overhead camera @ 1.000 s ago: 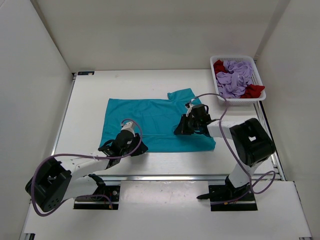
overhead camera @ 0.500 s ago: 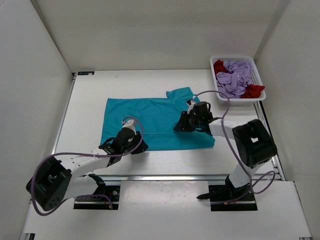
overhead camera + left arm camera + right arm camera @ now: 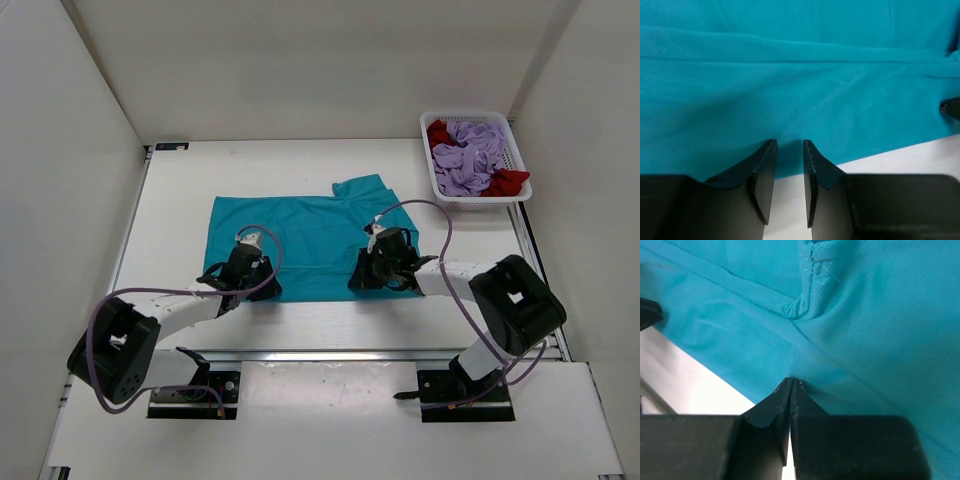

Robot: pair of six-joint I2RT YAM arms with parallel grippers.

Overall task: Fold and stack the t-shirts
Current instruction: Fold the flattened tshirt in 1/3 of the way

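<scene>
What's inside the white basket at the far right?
A crumpled lavender t-shirt fills the basket, red t-shirt showing at two edges. Anything beneath them is covered.

Three views, one shirt.
You look down from above and behind the arm bases over the whole table [image 3: 320,320]; each wrist camera sits close over the teal t-shirt [image 3: 300,235], looking low across its near hem, which all three views share.
</scene>
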